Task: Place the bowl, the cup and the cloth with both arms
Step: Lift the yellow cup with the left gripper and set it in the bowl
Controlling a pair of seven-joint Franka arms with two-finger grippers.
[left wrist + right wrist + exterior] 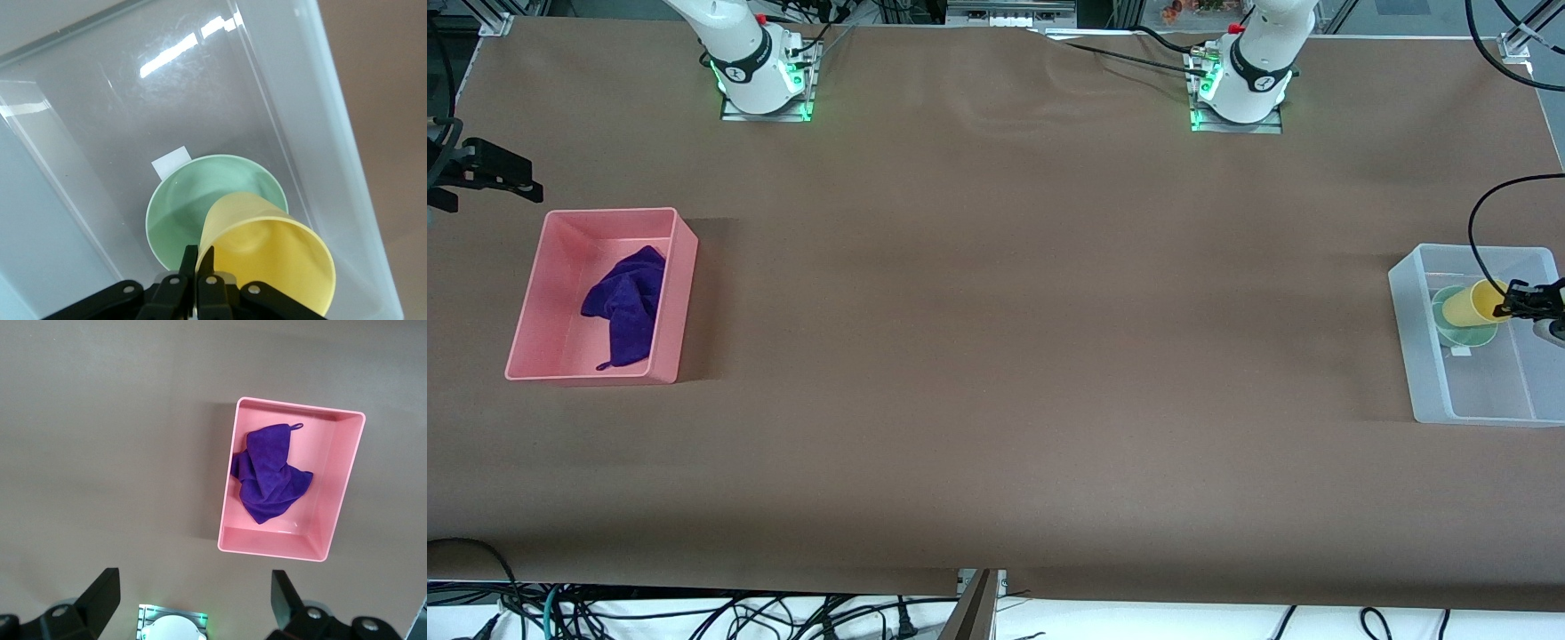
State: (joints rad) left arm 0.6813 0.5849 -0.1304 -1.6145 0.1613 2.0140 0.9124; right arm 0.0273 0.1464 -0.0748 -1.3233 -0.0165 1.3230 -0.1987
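The yellow cup (1474, 302) hangs tilted over the mint-green bowl (1460, 335), which sits in the clear plastic bin (1421, 356) at the left arm's end of the table. My left gripper (1510, 308) is shut on the cup's rim. In the left wrist view its fingers (189, 261) pinch the cup's wall (267, 257) above the bowl (193, 200). The purple cloth (627, 302) lies crumpled in the pink bin (680, 293) at the right arm's end. My right gripper (503, 172) is open and empty, high in the air. The right wrist view shows its gripper (193, 597), cloth (270, 477) and pink bin (280, 547).
The brown table (1005, 356) stretches between the two bins. The right arm's base (760, 76) and the left arm's base (1240, 89) stand along its edge farthest from the front camera. A black cable (1485, 258) loops over the clear bin. A white label (170, 162) is stuck to the clear bin's floor.
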